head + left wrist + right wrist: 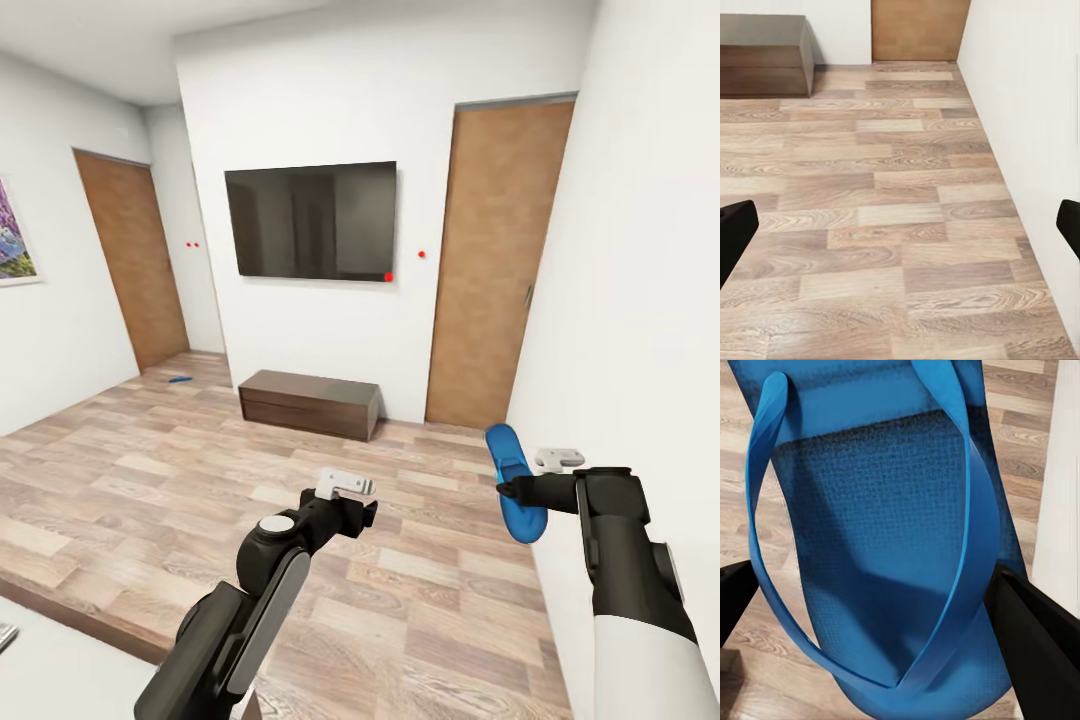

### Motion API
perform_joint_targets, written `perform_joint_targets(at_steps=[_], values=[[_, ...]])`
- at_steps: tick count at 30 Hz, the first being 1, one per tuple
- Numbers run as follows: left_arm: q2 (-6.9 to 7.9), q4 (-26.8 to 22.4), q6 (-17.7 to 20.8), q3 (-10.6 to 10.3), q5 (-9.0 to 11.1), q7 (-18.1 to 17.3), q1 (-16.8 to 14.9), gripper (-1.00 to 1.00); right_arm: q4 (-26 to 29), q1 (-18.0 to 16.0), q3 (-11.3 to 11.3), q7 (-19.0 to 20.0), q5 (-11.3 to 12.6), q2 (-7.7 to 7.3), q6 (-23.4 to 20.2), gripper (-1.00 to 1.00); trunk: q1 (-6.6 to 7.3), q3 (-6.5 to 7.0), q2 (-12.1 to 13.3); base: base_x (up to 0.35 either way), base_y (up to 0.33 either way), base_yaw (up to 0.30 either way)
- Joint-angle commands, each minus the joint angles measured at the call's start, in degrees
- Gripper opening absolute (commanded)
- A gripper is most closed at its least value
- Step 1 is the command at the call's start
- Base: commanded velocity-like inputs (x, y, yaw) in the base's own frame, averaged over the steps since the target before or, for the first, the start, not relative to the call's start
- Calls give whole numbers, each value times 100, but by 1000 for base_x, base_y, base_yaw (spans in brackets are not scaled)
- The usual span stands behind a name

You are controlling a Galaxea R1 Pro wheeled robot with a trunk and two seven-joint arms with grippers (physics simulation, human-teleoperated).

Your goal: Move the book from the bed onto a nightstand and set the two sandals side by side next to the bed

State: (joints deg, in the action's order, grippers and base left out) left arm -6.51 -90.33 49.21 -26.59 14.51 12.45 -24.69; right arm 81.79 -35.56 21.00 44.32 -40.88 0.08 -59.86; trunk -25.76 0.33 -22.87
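My right gripper is shut on one bright blue sandal, held up on edge close to the right wall. In the right wrist view the sandal shows its sole and straps between the two black fingers of the right gripper. The other sandal lies flat on the floor far off, by the left door. My left gripper hangs open over bare floor, its fingers wide apart with nothing between them. A corner of the bed shows at the lower left. An edge of the book shows on the bed, and the nightstand is out of view.
A long low dark brown cabinet stands under a wall-mounted TV. Brown doors are at the left and the right. The white wall runs close along my right arm. Wooden floor spreads ahead.
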Motion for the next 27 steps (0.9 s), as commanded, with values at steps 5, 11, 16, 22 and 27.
perform_joint_targets(at_steps=[5, 11, 16, 22, 27], values=[[0, -3, 19, -5, 61, 55, -1, 100, -1, -3, 3, 59, -52, 1, -14, -100, -2, -3, -5, 0, 0, -272], [0, -2, 19, -5, 61, 55, -1, 100, -1, -3, 5, 59, -52, 1, -14, -100, -2, -3, -5, 0, 0, -290], [0, -2, 19, -5, 61, 55, -1, 100, 0, -3, 5, 59, -52, 1, -14, -100, -2, -3, -5, 0, 0, -187], [0, -2, 23, -5, 61, 55, -7, 100, -2, -3, -1, 59, -58, 1, -14, -100, -2, -3, -5, 51, 47, -39], [0, -2, 26, -5, 61, 55, -8, 100, -4, -3, -12, 59, -60, 1, -14, -100, -2, -3, -5, 183, 116, -7]])
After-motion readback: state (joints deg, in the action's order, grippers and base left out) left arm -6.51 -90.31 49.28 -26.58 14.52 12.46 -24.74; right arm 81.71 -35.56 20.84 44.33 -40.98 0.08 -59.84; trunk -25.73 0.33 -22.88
